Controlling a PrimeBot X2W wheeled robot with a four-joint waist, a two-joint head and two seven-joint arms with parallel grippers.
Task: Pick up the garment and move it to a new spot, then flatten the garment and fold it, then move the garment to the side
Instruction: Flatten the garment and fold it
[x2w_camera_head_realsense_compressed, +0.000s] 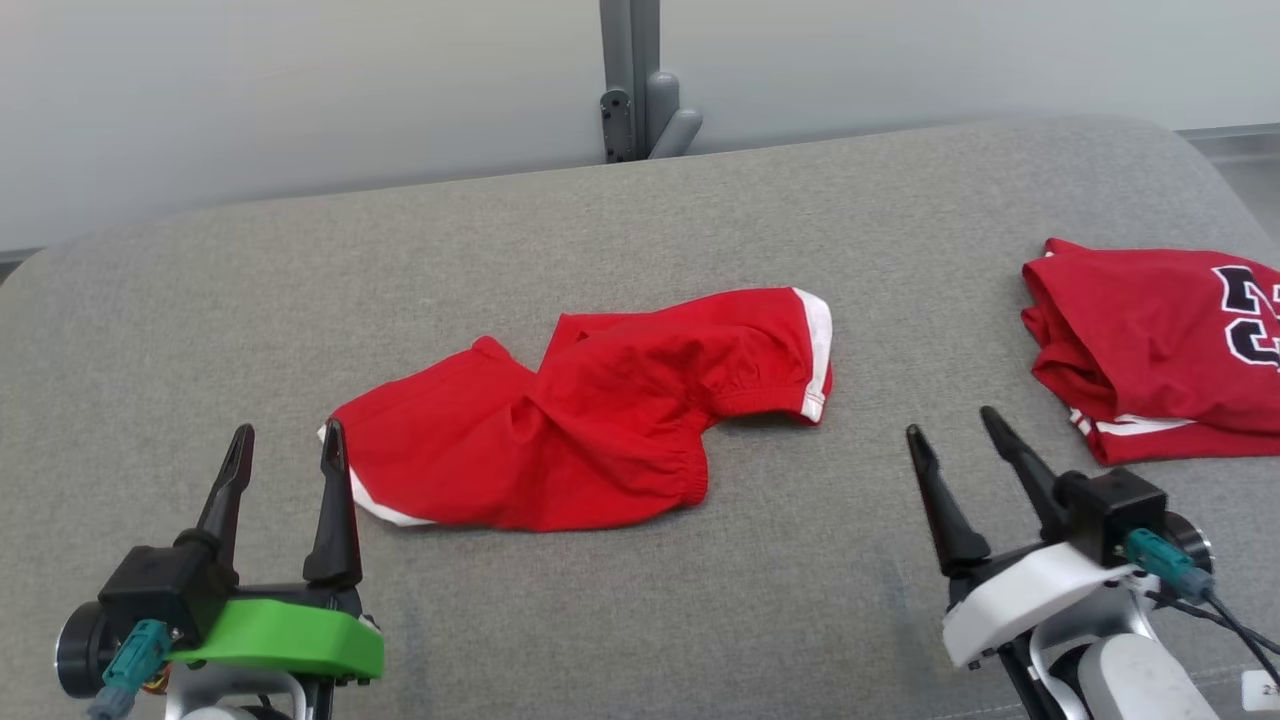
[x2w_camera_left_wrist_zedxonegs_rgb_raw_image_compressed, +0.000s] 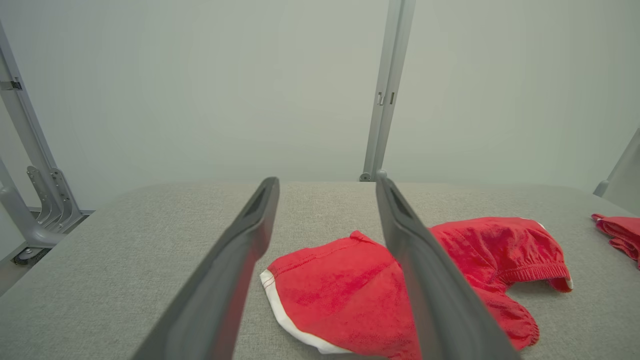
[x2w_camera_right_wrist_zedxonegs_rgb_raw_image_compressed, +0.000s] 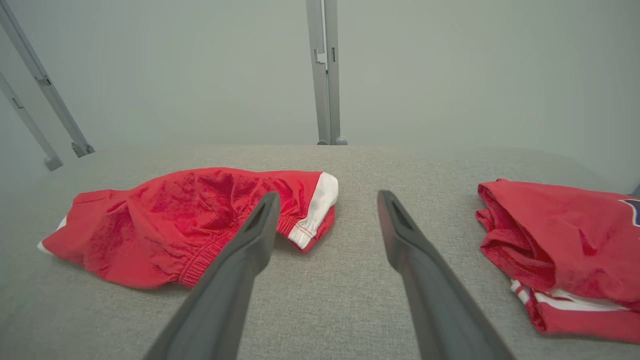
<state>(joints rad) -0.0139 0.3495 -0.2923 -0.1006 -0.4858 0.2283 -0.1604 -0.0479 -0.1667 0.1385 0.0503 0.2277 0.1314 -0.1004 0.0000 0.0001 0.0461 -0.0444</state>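
A crumpled red garment (x2w_camera_head_realsense_compressed: 590, 415) with white trim, a pair of shorts, lies in the middle of the grey padded surface; it also shows in the left wrist view (x2w_camera_left_wrist_zedxonegs_rgb_raw_image_compressed: 380, 285) and the right wrist view (x2w_camera_right_wrist_zedxonegs_rgb_raw_image_compressed: 185, 220). My left gripper (x2w_camera_head_realsense_compressed: 287, 442) stands open at the lower left, its fingertips just short of the garment's left corner, with nothing between them. My right gripper (x2w_camera_head_realsense_compressed: 955, 422) is open at the lower right, apart from the garment, and holds nothing. In the wrist views both pairs of fingers (x2w_camera_left_wrist_zedxonegs_rgb_raw_image_compressed: 327, 185) (x2w_camera_right_wrist_zedxonegs_rgb_raw_image_compressed: 327, 197) are spread wide above the surface.
A second red garment (x2w_camera_head_realsense_compressed: 1160, 345) with black and white lettering lies folded at the right edge, also in the right wrist view (x2w_camera_right_wrist_zedxonegs_rgb_raw_image_compressed: 565, 250). The grey surface (x2w_camera_head_realsense_compressed: 640, 220) ends at a pale wall with a grey metal post (x2w_camera_head_realsense_compressed: 630, 75) behind it.
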